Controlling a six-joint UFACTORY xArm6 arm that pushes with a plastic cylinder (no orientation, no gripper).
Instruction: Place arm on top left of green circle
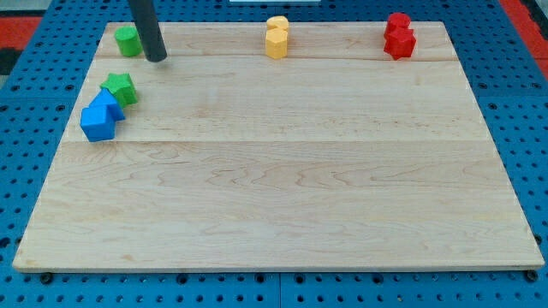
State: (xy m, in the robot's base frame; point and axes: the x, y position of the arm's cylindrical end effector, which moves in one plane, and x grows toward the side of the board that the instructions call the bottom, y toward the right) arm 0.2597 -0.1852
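The green circle block [128, 41] sits near the board's top left corner. My tip [157, 58] rests on the board just to the right of it and slightly below, close but not touching. The dark rod rises from the tip out of the view's top. A green star block [120, 88] lies lower at the left, touching two blue blocks [100, 117] below it.
Two yellow blocks [276, 38] stand together at the top middle. Two red blocks [399, 36] stand together at the top right. The wooden board [282, 188] lies on a blue pegboard surface.
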